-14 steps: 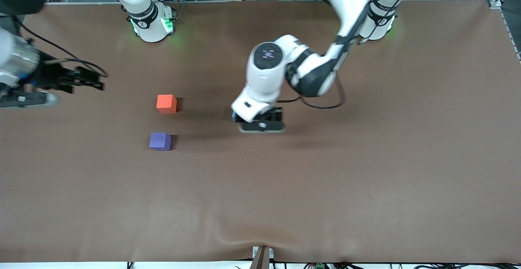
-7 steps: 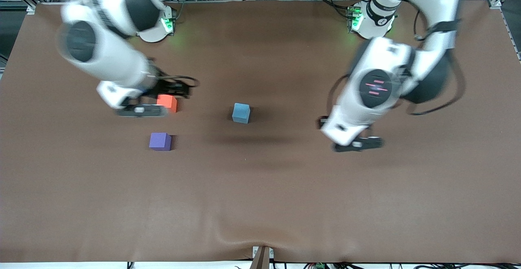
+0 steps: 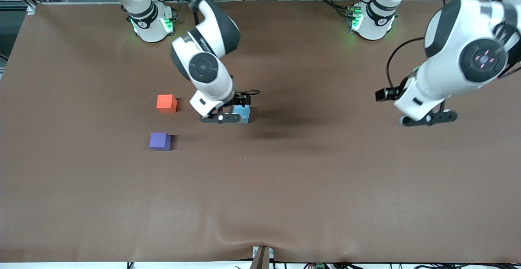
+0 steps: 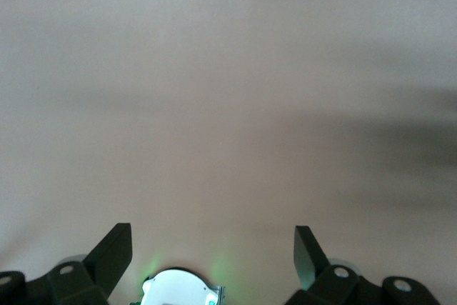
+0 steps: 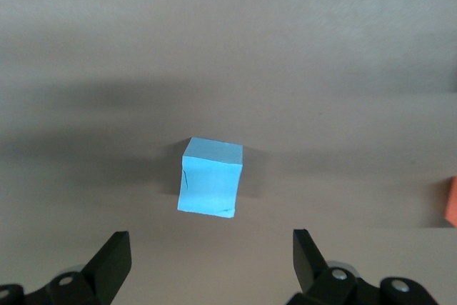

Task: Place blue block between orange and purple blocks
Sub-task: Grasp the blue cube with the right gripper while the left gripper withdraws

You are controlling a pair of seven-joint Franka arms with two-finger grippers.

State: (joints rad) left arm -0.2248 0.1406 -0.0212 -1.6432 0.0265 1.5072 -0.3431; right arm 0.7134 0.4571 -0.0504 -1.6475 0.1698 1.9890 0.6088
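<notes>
Brown worktop (image 3: 285,187) carries all three cubes. I have the right gripper (image 5: 211,258) over the blue block (image 3: 243,113), fingers spread, nothing grasped: approach step. Next, descend and grip, then carry between orange (image 3: 166,103) and purple (image 3: 160,141). Left gripper (image 4: 213,251) waits, fingers released.

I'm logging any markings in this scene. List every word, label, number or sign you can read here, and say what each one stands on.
No readable text in any view.
The blue block, orange block and purple block: plain faces, no print.
The brown table: no marking.
Right arm's joint cap and left arm's joint cap: small marks, pink on the left arm's, too small to read.
</notes>
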